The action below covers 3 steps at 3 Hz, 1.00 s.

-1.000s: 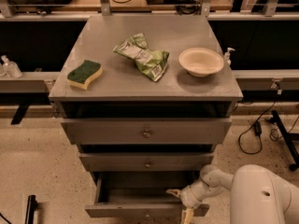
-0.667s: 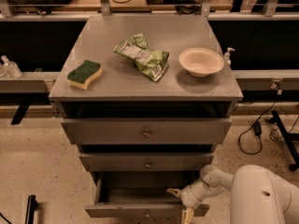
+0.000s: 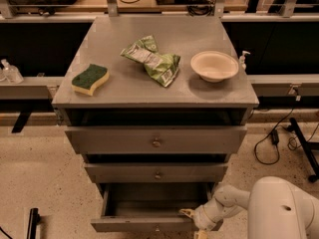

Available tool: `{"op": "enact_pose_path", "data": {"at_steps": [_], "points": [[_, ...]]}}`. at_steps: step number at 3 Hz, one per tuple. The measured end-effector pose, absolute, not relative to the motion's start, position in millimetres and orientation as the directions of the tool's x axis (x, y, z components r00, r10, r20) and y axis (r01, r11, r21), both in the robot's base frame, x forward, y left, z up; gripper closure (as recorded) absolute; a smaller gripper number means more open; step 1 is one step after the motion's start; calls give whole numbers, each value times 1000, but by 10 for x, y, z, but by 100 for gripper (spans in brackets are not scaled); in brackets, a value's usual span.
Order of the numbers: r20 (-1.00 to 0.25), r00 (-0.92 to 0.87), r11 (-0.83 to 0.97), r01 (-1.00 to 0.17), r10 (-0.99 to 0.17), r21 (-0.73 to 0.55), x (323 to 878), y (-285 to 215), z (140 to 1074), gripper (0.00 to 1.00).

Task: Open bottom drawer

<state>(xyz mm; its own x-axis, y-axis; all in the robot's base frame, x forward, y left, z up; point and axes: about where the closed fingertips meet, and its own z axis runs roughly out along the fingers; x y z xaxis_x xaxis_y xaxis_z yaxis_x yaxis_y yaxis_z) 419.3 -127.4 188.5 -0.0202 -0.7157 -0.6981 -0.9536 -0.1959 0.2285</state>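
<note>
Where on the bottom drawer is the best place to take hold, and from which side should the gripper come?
Probably the top edge of the bottom drawer's flat front, coming from the front and above. The drawer stands pulled out, so that edge is exposed, while the small round knob offers little to pinch. The gripper is at the right end of that front.

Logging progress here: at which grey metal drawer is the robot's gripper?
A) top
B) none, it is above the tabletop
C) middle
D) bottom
D: the gripper sits at the right front corner of the grey metal bottom drawer, which is pulled out, its inside showing.
</note>
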Motion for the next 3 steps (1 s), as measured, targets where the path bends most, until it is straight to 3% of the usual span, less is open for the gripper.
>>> {"op": "enact_pose_path", "data": {"at_steps": [3], "points": [[-689,-49,-179,-950,-723,256,4008,-1286,1936,64]]}}
